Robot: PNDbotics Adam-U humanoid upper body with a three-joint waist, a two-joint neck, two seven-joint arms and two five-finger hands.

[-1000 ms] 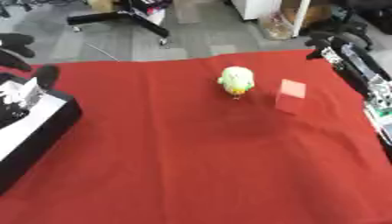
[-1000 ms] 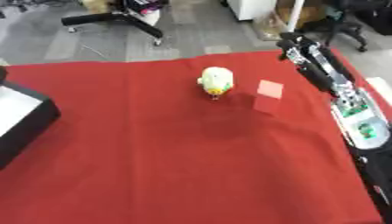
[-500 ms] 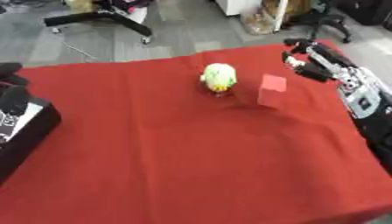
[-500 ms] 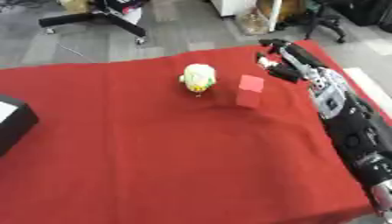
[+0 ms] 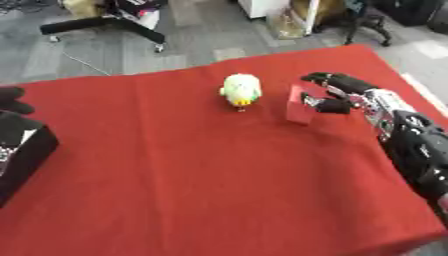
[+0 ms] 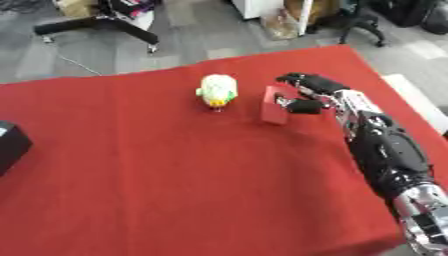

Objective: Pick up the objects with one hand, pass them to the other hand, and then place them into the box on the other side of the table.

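A small green and white plush toy (image 5: 240, 90) stands upright on the red tablecloth (image 5: 192, 170), toward the back. Just right of it is a red block (image 5: 297, 105). My right hand (image 5: 341, 92) reaches in from the right edge. It is open, with its fingers over the block's top right corner and its thumb at the block's right face. A black box (image 5: 24, 150) shows at the left edge. A dark shape just above it at the far left looks like my left hand (image 5: 10, 98). Most of it is cut off.
Beyond the table's far edge is grey floor with an office chair base (image 5: 109, 22) and cardboard boxes (image 5: 293, 20). My right forearm (image 6: 389, 155) lies along the table's right edge.
My right hand has come in from the right edge and now sits against the red block. The view has also shifted, so the box lies further left. Toy and block have not moved.
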